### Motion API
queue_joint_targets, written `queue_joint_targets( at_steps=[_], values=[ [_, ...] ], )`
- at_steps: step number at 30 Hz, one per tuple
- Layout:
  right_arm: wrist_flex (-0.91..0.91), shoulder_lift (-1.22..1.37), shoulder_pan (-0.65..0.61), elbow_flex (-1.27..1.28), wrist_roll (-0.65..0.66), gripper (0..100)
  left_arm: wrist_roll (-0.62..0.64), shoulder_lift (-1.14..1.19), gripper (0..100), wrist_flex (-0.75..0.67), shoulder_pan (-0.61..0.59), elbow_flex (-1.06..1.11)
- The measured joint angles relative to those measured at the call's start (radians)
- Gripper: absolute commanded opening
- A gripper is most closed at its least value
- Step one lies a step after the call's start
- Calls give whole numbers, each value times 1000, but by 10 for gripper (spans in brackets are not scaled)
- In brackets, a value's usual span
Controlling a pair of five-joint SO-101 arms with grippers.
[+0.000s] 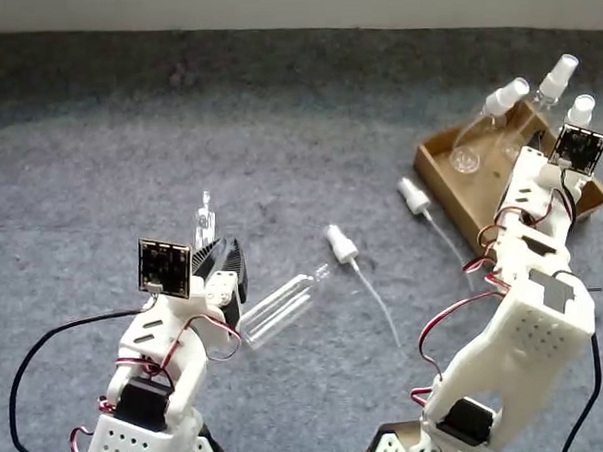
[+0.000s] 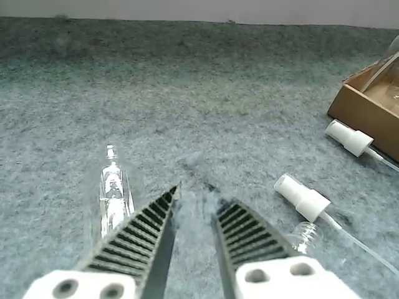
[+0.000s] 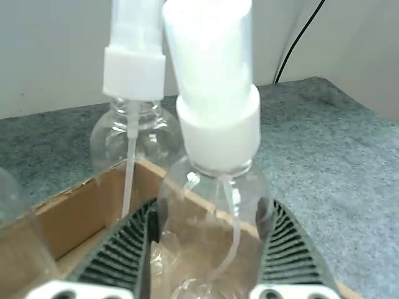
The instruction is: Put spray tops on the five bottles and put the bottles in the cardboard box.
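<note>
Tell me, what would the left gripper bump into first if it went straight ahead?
Probably the grey carpet. The left gripper is open and points at a bare patch. The small bottle sits close on one side and a spray top lies on the other; I think it would slip between them.

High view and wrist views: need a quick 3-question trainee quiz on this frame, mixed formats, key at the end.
1. Count: how many loose spray tops lie on the carpet?
2. True or false: the left gripper is shut on an object.
3. The right gripper has a bottle between its fingers. That bottle is: A) uncapped, B) fitted with a spray top, C) lying flat on the carpet.
Key: 1. Two. 2. False: it is open and empty. 3. B.
</note>
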Motion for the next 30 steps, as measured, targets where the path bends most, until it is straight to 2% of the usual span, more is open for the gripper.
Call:
queue_joint_targets(
  at_steps=[5, 20, 25, 30],
  values=[
    [0, 0, 0, 0, 0, 184, -52, 0, 11, 0, 0, 0],
    [0, 0, 0, 0, 0, 189, -83, 0, 14, 0, 0, 0],
    [0, 0, 0, 0, 0, 254, -84, 0, 14, 0, 0, 0],
    [21, 5, 0, 18, 0, 259, -84, 0, 14, 0, 0, 0]
  ],
)
